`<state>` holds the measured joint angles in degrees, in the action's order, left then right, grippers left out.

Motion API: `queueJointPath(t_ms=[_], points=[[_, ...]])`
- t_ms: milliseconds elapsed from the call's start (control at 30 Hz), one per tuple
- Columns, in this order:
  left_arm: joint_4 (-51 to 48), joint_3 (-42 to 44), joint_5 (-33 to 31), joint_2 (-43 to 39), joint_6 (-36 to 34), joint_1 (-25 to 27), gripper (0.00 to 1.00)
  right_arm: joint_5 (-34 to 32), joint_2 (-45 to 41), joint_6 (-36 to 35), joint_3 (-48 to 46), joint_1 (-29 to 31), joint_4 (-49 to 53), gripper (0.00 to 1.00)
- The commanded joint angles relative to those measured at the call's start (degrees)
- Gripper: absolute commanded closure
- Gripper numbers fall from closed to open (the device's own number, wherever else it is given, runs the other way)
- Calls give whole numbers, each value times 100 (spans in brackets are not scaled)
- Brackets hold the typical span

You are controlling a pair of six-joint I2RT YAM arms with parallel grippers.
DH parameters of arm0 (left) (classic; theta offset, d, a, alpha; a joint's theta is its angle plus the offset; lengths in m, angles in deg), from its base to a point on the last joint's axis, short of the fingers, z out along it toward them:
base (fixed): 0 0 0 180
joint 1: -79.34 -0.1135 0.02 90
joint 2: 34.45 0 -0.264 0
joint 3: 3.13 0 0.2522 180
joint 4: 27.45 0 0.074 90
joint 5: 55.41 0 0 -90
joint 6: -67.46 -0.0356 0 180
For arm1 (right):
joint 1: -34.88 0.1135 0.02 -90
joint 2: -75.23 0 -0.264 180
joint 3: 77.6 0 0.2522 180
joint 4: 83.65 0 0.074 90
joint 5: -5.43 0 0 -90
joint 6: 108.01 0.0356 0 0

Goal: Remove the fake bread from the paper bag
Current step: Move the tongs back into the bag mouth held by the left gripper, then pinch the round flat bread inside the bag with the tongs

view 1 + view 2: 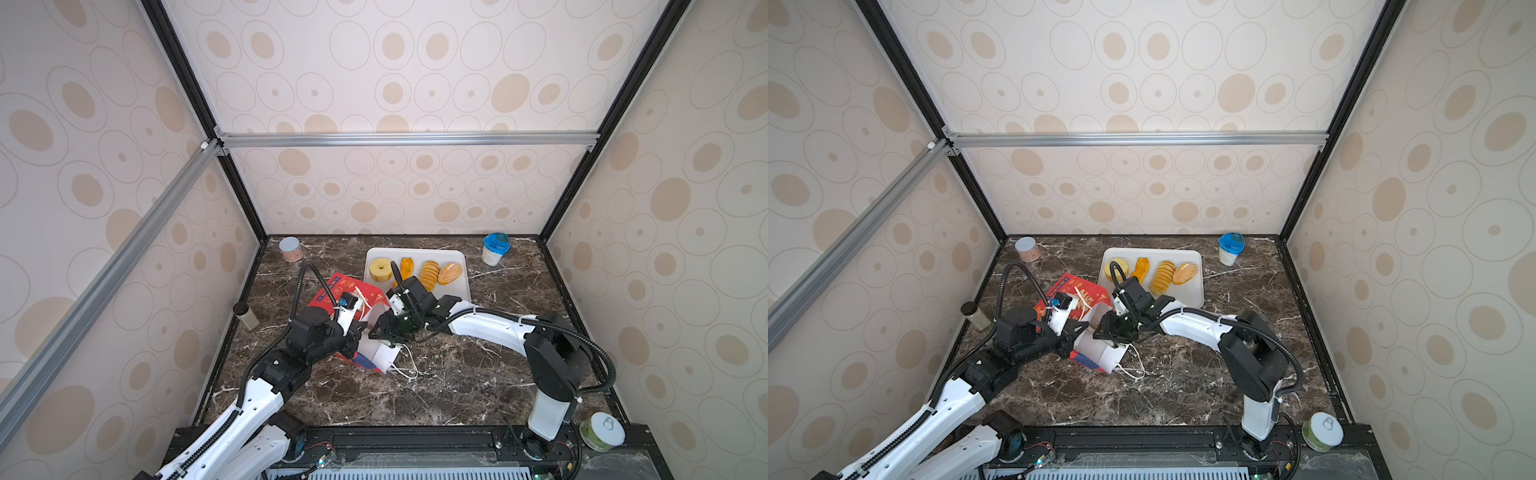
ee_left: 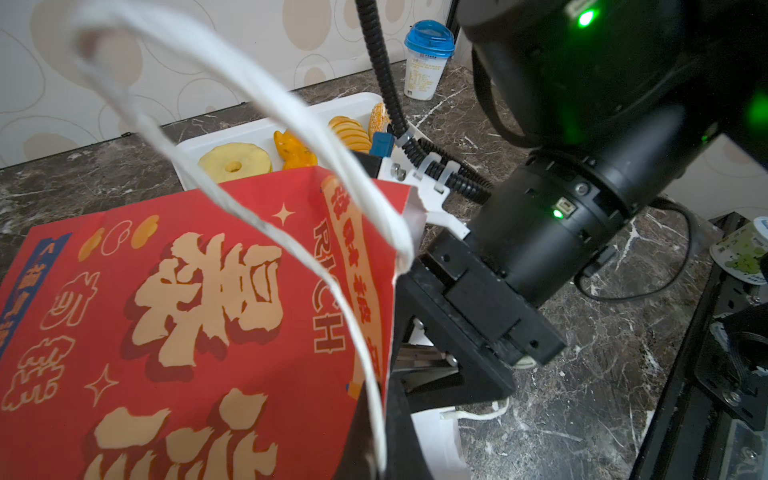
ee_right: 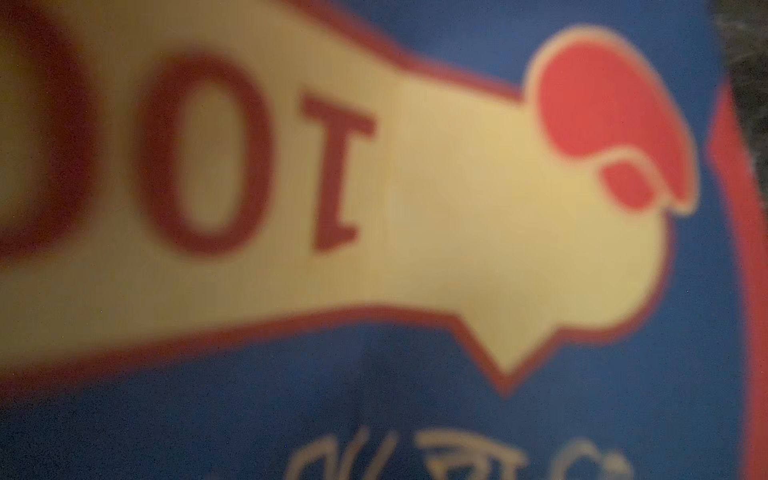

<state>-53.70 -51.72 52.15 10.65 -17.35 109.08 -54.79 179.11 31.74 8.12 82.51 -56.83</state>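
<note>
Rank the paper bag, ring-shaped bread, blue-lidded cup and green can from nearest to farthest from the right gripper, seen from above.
1. paper bag: the right gripper is at its open mouth, mid-table.
2. ring-shaped bread: left end of the white tray, behind the gripper.
3. blue-lidded cup: back right corner.
4. green can: front right corner.

— Table condition?
— Dark marble-patterned table (image 1: 457,374), white veining. White tray (image 1: 415,252) toward the far edge, just right of centre.
— Containers?
— Four. Pink can (image 1: 289,248), far left corner. Blue-lidded white cup (image 1: 494,249), far right corner. Dark-capped jar (image 1: 246,316) against the left wall. Green-and-white pull-tab can (image 1: 601,432), near right, on the black base rail (image 1: 415,436), off the marble.
— Enclosure?
— Oval-patterned walls (image 1: 415,62); aluminium crossbar (image 1: 407,138) across the back.
</note>
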Motion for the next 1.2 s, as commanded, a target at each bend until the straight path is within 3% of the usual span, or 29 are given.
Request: queueJointPath(t_ms=[0,467,567,833,933,1167], points=[[448,-129,191,-76,43,156,100,-66,-106,25,-110,-29,-15,51],[490,-80,219,16,11,451,100,440,534,180,227,-59,-733,52],[260,-114,172,12,-84,480,100,543,607,226,291,-63,-906,58],[-295,-180,-153,-49,-365,503,100,614,115,38,-34,-93,-832,92],[-328,-237,-275,-24,-443,512,100,574,-287,-57,-371,-92,-685,100],[-455,-368,-806,87,-824,507,100,457,-1543,-208,-1254,-90,-231,100]])
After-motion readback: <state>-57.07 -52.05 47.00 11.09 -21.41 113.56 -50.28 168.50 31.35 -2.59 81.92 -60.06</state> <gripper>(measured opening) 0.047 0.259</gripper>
